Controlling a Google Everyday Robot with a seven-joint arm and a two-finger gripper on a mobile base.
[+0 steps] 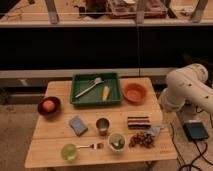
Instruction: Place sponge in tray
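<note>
The sponge (78, 125), a small flat blue-grey pad, lies on the wooden table (55, 137), left of the metal cup (102, 125). The dark green tray (114, 81) stands at the table's back middle, behind the sponge. It holds a long utensil (90, 87) and a yellow item (105, 92). My white arm (187, 87) is folded beside the table's right edge, apart from the sponge. My gripper is at the arm's lower end; it is part open and points down.
An orange bowl (134, 92) stands right of the tray. A dark bowl with an orange fruit (49, 106) is at the left. A brown striped block (138, 122), a brown cluster (142, 139), a small green bowl (116, 141), a green cup (69, 151) and a fork (92, 146) fill the front.
</note>
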